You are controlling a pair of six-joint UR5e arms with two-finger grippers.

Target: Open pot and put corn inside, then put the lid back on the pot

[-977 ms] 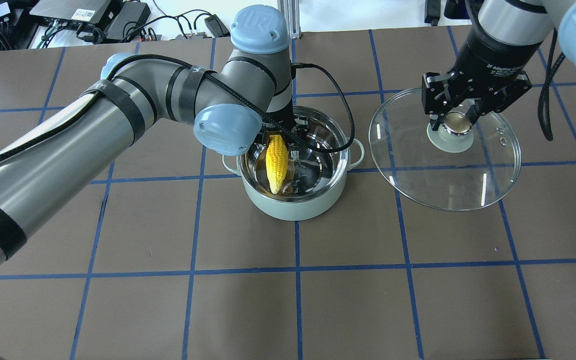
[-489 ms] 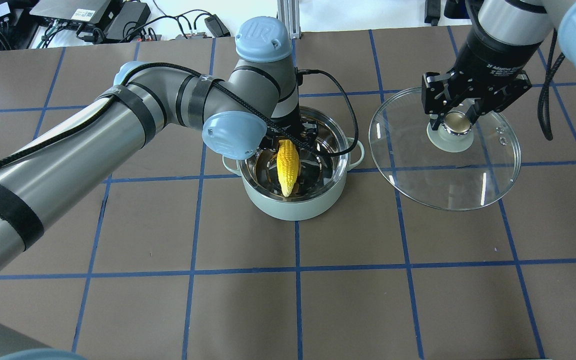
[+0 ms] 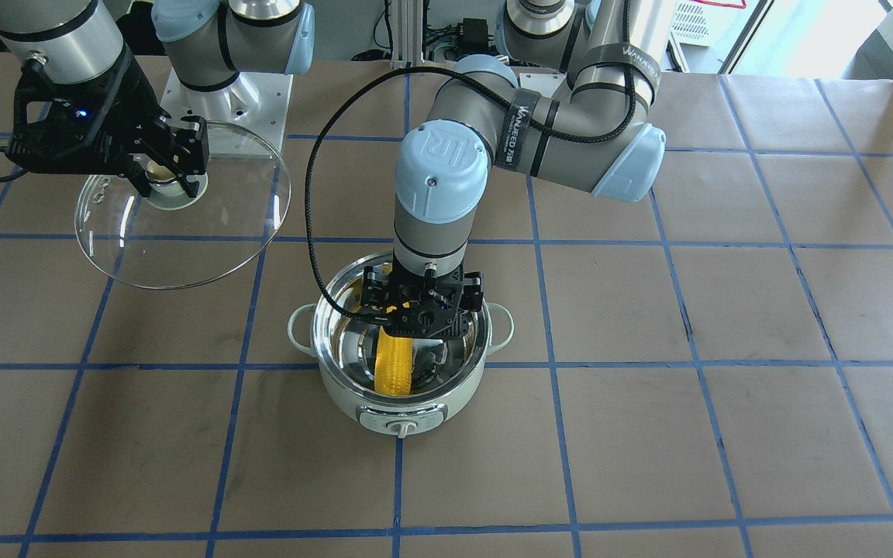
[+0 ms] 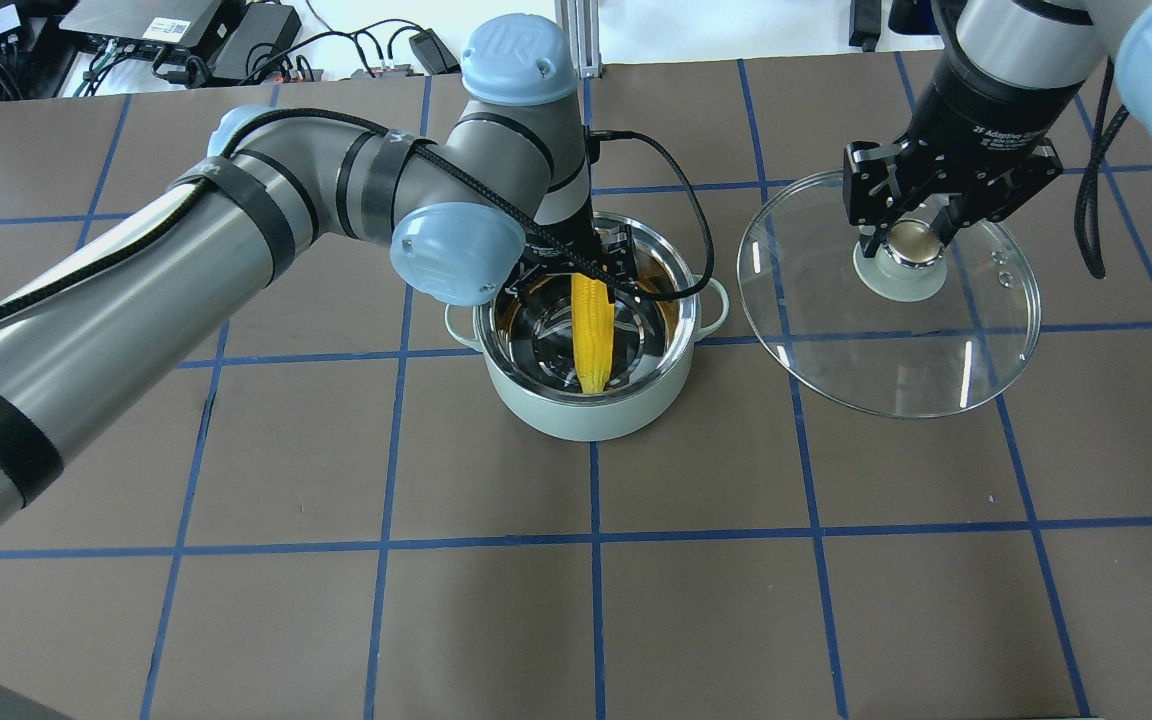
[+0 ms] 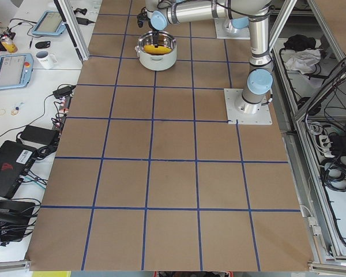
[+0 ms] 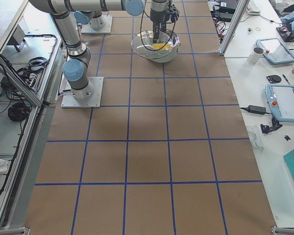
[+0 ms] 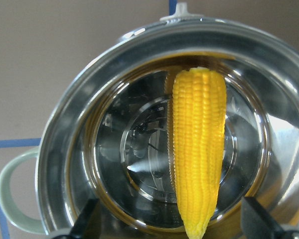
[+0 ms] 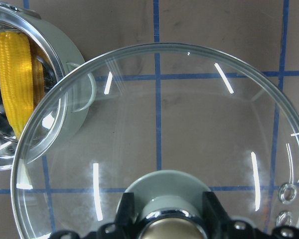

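Note:
The pale mint-green pot (image 4: 586, 420) stands open at mid-table, its knob panel (image 3: 401, 424) facing away from me. The yellow corn (image 4: 593, 335) lies inside it, slanted against the steel wall; it also shows in the left wrist view (image 7: 197, 149). My left gripper (image 4: 581, 268) hangs over the pot's middle, open, its fingers (image 7: 84, 221) wide apart on either side of the corn's tip. My right gripper (image 4: 914, 240) is shut on the beige knob of the glass lid (image 4: 896, 350) and holds the lid above the table, to the right of the pot.
The brown table cover has a grid of blue tape lines (image 4: 596, 535). The left arm's black cable (image 4: 681, 215) loops over the pot's right side. Cables and boxes (image 4: 166, 30) lie beyond the table's far edge. The lid's left edge (image 8: 55, 109) overlaps the pot's handle in the right wrist view.
My left gripper has let go of the corn and risen a little, and the corn now lies inside the pot. The right gripper and the lid have not moved.

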